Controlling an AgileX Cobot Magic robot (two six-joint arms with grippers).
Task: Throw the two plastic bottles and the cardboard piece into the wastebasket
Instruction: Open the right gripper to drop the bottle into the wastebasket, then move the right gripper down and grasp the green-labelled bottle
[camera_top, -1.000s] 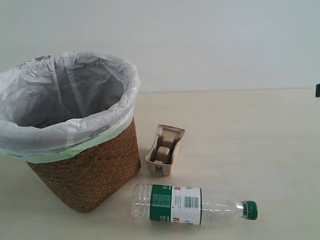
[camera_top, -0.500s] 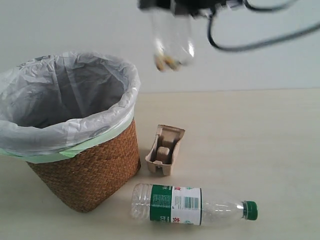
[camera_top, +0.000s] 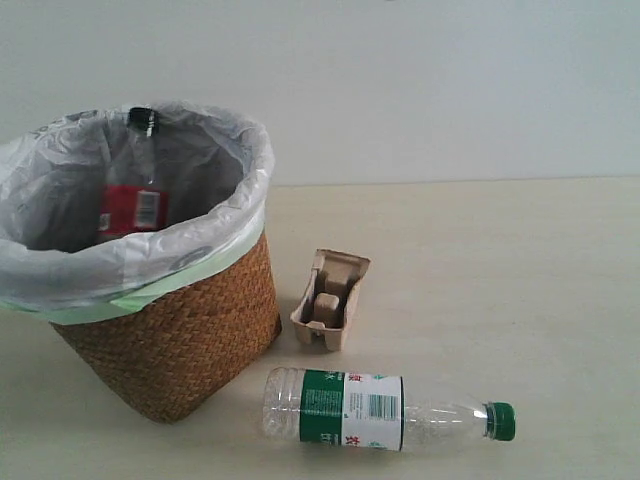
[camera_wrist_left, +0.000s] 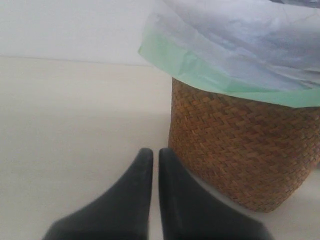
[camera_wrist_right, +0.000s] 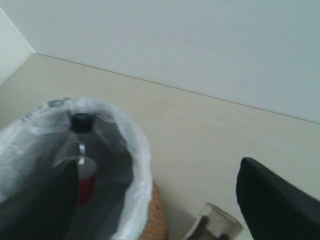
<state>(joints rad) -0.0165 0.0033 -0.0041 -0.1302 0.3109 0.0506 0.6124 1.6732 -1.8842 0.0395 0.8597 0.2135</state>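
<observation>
One down: clear black-capped, red-labelled bottle (camera_top: 130, 195) inside brown wicker wastebasket (camera_top: 180, 330). My right gripper (camera_wrist_right: 157, 202) above basket, spread wide, empty; left gripper (camera_wrist_left: 151, 175) beside basket, pinched together. Next, I reckon: green-capped clear bottle (camera_top: 370, 408) or beige pulp tray (camera_top: 330, 298), both beside basket.

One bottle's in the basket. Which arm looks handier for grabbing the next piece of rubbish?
Right, probably. The right gripper hangs open above the wastebasket, the cardboard piece in its view. The left gripper is shut, low beside the wastebasket.
</observation>
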